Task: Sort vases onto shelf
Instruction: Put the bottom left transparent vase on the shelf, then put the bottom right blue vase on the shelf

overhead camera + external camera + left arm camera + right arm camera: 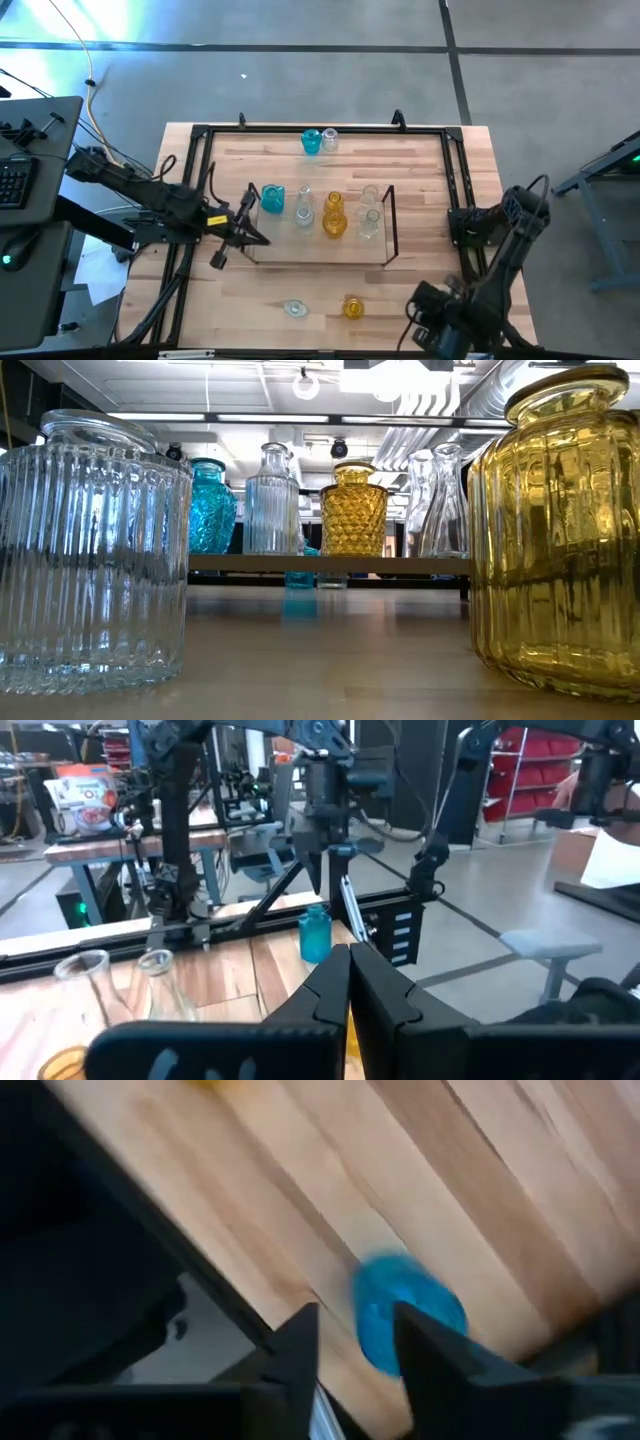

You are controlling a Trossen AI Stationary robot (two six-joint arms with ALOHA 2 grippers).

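Note:
The shelf (322,258) stands mid-table and carries a blue vase (272,198), four clear vases (304,210) (370,215) and two amber vases (334,216). A blue vase (311,141) and a clear one (330,138) stand on the table near the far edge. A clear vase (294,308) and an amber one (352,306) stand near the near edge. My left gripper (350,975) is shut and hovers at the shelf's left end (255,237). My right gripper (357,1335) is open at the table's near right corner (432,305). A blurred blue thing (405,1315) lies just beyond its fingers.
A black frame (455,170) edges the table. In the low view the near clear vase (95,550) and the near amber vase (560,530) fill the sides, with the shelf board (330,564) behind them. Bare wood lies between the shelf and the near vases.

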